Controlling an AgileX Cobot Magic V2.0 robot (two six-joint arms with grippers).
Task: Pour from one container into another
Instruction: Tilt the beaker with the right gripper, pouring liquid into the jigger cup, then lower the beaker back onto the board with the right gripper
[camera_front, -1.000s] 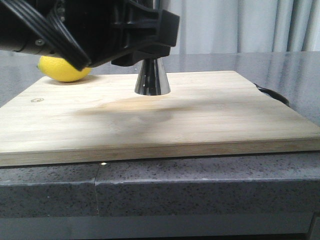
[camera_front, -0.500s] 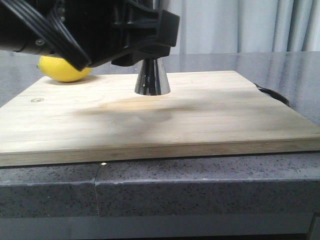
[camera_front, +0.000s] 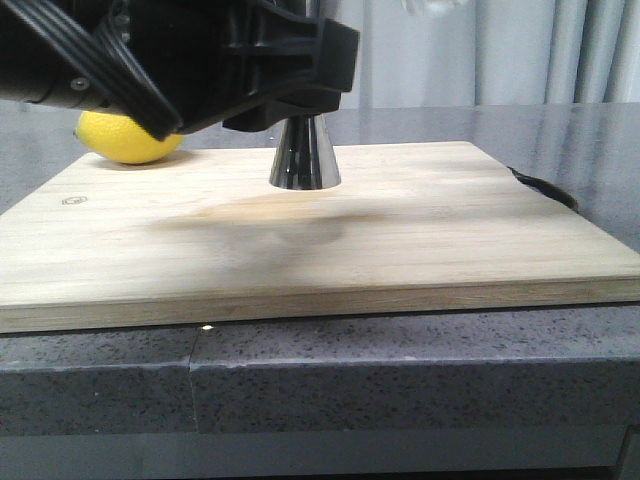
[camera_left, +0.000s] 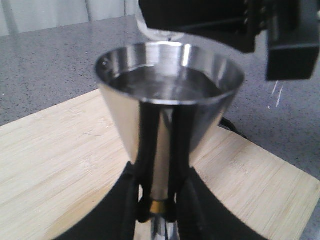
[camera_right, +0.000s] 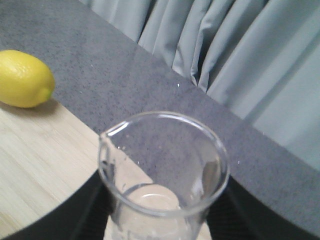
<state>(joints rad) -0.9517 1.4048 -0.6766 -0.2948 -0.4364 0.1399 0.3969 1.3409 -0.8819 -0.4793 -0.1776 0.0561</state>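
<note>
Jigger holds clear liquid near its rim; beaker looks empty.

The left gripper was closed, its black fingers pinching the narrow waist of the jigger and holding it upright. The right gripper gripped the glass beaker, its fingers mostly hidden behind the glass.
</note>
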